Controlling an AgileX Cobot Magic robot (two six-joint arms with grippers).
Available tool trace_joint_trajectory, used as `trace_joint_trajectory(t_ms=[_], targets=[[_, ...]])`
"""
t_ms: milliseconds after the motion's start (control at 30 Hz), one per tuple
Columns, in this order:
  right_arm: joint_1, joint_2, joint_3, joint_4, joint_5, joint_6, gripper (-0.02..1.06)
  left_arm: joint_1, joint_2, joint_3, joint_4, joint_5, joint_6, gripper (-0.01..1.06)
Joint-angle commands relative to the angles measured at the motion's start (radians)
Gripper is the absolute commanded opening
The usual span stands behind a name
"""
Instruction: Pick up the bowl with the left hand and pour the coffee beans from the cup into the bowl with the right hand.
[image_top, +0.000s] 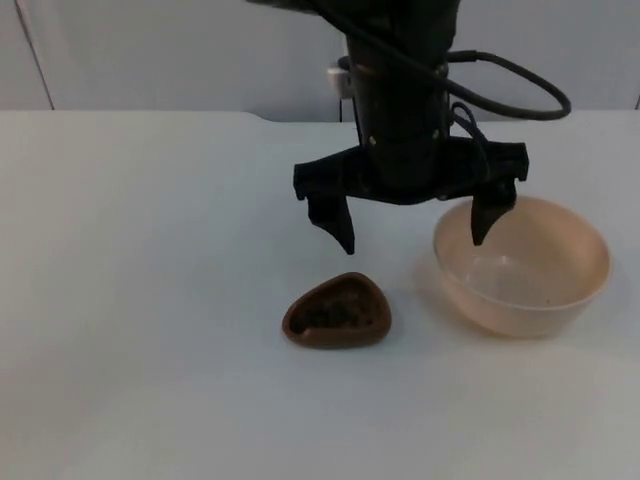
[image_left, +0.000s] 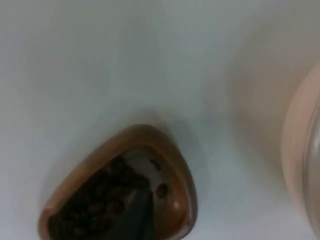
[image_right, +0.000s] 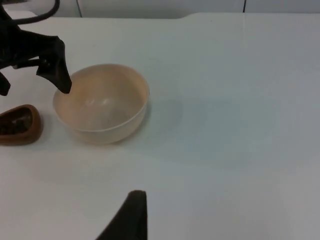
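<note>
A brown teardrop-shaped cup (image_top: 337, 312) holding coffee beans stands on the white table. Just right of it sits a pale peach bowl (image_top: 520, 310) with nothing in it. My left gripper (image_top: 412, 225) hangs open above and between them. One of its fingers (image_top: 485, 215) is over the bowl's far-left rim, and the other is above and behind the cup. In the left wrist view the cup (image_left: 120, 195) is close below, with the bowl's (image_left: 300, 150) edge beside it. The right wrist view takes in the bowl (image_right: 105, 127), the cup (image_right: 17, 125) and the left gripper (image_right: 30, 77). My right gripper (image_right: 131, 220) waits off to the bowl's right.
The grey partition wall (image_top: 150, 50) closes the table at the back, behind the left arm. Bare white table top (image_top: 130, 300) stretches left of the cup and in front of both objects.
</note>
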Motion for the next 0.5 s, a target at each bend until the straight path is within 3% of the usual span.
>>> trace_joint_trajectory(t_ms=[0,467], targets=[[-0.005,-0.003,0.003,-0.005,-0.008,-0.002,1.05,-0.006,0.007,-0.006,-0.035,-0.031,-0.008,0.99],[-0.005,-0.003,0.003,-0.005,-0.008,-0.002,1.05,-0.006,0.048,-0.006,-0.056,-0.067,-0.01,0.99]])
